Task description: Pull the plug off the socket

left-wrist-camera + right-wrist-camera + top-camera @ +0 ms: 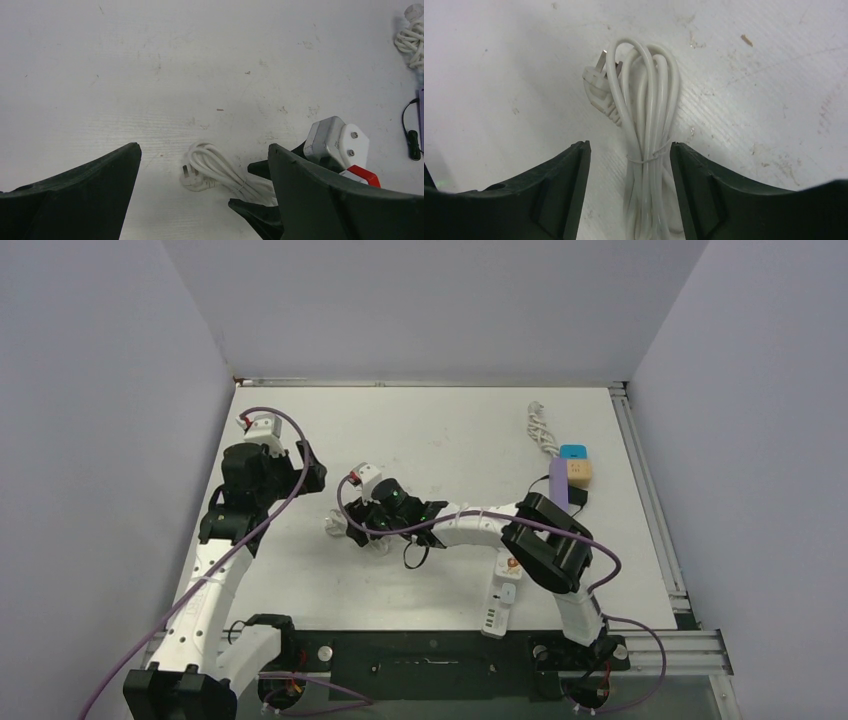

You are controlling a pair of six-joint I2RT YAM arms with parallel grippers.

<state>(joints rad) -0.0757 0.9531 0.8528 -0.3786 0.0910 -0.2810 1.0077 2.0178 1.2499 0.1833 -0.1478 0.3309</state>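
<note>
While the white socket strip [497,602] lies at the bottom, right of centre in the top view, by the arm bases and well apart from the plug, another plug still sits in it, so the pull is not done. Further up, left of centre, the right gripper [629,144] stands part-open astride the tied white cord [649,125], not pinching it. The cord's long axis runs straight up the wrist frame, and the plug [596,82] lies bare at its far end, upper left. Beyond, the left gripper [204,146] hangs wide open and empty, farther from the plug than the right
</note>
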